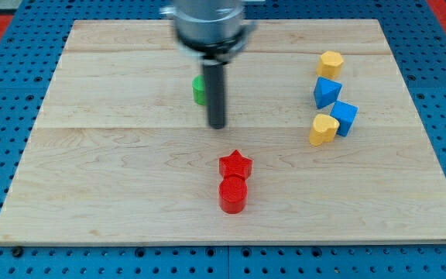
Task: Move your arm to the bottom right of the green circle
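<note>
Red cylinder (232,194) foremost; green circle (198,90) (half-hidden) upper-left of my tip (217,125)

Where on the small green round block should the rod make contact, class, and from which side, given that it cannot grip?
No grasp is possible, only a push. The small green round block is largely hidden behind the dark rod; my tip sits at its bottom right. Its curved side wall, probably at the view's right, is the nearest face to push, aimed centrally so that it does not slip aside.

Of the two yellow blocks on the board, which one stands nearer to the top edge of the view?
The yellow hexagon-like block, at the top of the right cluster above both blue blocks. The yellow heart-like block lies lower, beside the blue cube.
</note>
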### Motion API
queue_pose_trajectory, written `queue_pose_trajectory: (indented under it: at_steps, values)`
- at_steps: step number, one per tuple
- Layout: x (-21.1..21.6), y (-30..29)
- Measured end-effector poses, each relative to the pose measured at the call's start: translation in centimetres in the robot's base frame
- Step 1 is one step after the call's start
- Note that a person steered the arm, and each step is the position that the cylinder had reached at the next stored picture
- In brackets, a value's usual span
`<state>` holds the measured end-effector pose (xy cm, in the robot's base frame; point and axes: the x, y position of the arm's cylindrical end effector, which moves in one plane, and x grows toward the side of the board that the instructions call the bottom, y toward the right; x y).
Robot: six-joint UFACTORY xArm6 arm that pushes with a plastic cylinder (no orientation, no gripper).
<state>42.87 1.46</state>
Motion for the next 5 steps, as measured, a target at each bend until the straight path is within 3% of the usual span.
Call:
queue_pose_trajectory:
  at_steps: [5]
  values:
    - [-1.63,0.15]
